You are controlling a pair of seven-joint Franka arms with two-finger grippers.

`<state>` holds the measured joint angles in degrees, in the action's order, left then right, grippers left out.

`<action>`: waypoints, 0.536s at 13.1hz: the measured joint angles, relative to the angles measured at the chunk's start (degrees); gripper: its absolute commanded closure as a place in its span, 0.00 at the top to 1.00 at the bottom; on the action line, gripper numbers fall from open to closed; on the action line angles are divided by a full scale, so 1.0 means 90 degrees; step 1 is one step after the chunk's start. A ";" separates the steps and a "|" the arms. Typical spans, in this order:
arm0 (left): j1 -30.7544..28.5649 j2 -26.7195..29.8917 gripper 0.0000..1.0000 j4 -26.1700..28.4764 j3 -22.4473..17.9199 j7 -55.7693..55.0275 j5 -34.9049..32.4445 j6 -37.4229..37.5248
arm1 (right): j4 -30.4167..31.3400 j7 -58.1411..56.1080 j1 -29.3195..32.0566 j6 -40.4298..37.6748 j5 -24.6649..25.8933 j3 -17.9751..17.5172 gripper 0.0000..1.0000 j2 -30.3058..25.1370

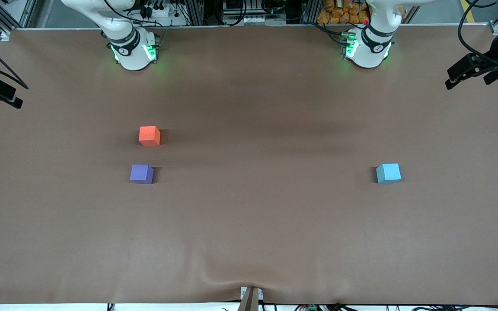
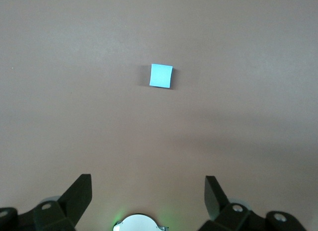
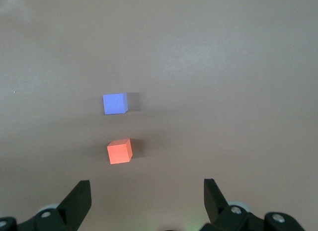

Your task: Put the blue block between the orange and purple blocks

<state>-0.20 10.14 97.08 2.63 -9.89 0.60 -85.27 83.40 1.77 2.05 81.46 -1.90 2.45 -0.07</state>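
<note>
sky-blue block (image 1: 388, 173), orange-red block (image 1: 149, 135), violet-purple block (image 1: 141, 173), plain brown tbl cover (image 1: 249, 224)

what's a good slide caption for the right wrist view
Open right claw high above orange block and purple block.

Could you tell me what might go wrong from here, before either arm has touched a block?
1. The gap between the orange block and the purple block looks barely wider than one cube, so lowering the blue block in could nudge either neighbour.
2. The blue block sits toward the left arm's end, its neighbours toward the right arm's end; the open left gripper faces a long carry or a handover to the open right gripper.
</note>
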 measured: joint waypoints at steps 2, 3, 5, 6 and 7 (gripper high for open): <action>0.0001 -0.0080 1.00 -0.0054 0.0003 0.0000 0.0000 0.0033 | 0.0000 0.0000 0.0000 0.0000 0.0000 0.0000 1.00 0.0000; 0.0000 -0.0111 1.00 -0.0076 0.0002 0.0000 0.0000 0.0035 | 0.0000 0.0000 0.0000 0.0000 0.0000 0.0000 1.00 0.0000; -0.0001 -0.0177 1.00 -0.0130 0.0001 0.0001 0.0000 0.0042 | 0.0000 0.0000 0.0000 0.0000 0.0000 0.0000 1.00 0.0000; -0.0015 -0.0244 1.00 -0.0131 -0.0003 0.0003 -0.0007 0.0048 | 0.0000 0.0000 0.0000 0.0000 0.0000 0.0000 1.00 0.0000; -0.0075 -0.0385 1.00 -0.0123 -0.0010 0.0008 -0.0033 0.0045 | 0.0000 0.0000 0.0000 0.0000 0.0000 0.0000 1.00 0.0000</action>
<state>-0.88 6.68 95.97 2.54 -9.81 0.30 -84.86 83.40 1.77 2.05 81.46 -1.91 2.45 -0.07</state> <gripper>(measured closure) 0.000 0.000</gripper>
